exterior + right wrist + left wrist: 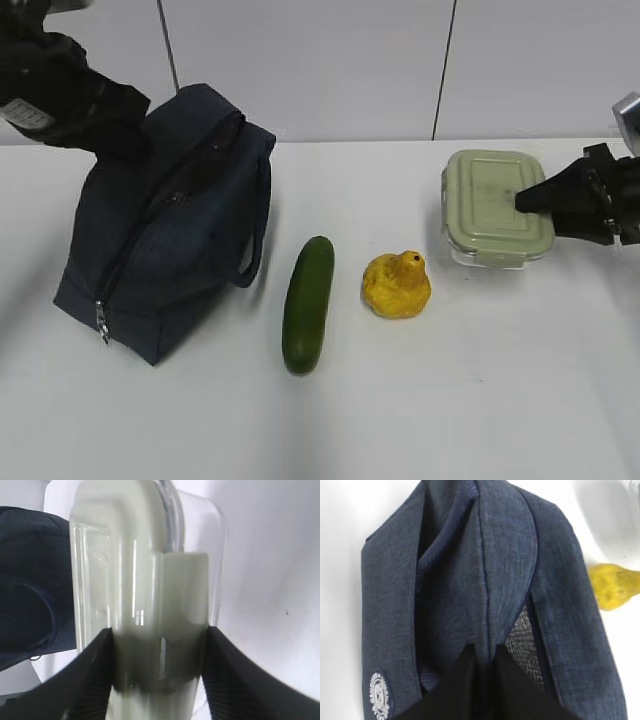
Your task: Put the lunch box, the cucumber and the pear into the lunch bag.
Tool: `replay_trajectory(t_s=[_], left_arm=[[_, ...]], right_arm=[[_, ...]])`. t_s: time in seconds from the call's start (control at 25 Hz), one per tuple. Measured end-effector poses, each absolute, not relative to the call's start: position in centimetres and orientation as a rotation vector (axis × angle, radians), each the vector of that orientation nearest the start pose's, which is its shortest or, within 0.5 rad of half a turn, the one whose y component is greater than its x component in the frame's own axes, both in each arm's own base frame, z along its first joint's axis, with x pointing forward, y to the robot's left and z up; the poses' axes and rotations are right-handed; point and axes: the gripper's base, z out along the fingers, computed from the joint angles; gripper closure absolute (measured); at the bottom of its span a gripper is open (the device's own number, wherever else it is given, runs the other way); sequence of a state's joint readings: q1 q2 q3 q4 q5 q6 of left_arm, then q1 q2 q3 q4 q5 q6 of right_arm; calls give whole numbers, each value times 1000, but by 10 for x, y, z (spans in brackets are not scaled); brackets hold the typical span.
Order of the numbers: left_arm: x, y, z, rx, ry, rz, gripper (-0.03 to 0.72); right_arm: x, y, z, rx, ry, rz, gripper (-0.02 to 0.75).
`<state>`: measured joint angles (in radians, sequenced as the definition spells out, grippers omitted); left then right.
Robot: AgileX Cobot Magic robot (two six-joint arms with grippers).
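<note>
On the white counter (480, 400), the right gripper (157, 672) has its jaws half spread around the lunch box's near edge, pinching it. The left gripper (484, 665) has its jaws nearly closed on the lunch bag (170, 240) fabric. The cucumber (308, 304) and pear (397, 285) lie between bag and box.

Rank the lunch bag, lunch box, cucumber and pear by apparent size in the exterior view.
1. lunch bag, clearly largest
2. lunch box
3. cucumber, longer than the pear but slimmer
4. pear, smallest overall
</note>
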<state>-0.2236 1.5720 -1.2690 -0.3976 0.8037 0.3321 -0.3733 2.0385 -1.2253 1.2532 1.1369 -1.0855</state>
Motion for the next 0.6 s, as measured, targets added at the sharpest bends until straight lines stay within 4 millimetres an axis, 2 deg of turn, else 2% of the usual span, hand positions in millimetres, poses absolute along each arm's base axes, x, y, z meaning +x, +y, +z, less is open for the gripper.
replay_trajectory(t_s=[0.2,0.6], left_arm=[[327,-100,293,448,2532,-434,675],[328,-105,287,454,2555,-443,675]], right_arm=[[377,-62,176,31,2343,1194,345],[376,-36,195,-77,2330,1201,345]])
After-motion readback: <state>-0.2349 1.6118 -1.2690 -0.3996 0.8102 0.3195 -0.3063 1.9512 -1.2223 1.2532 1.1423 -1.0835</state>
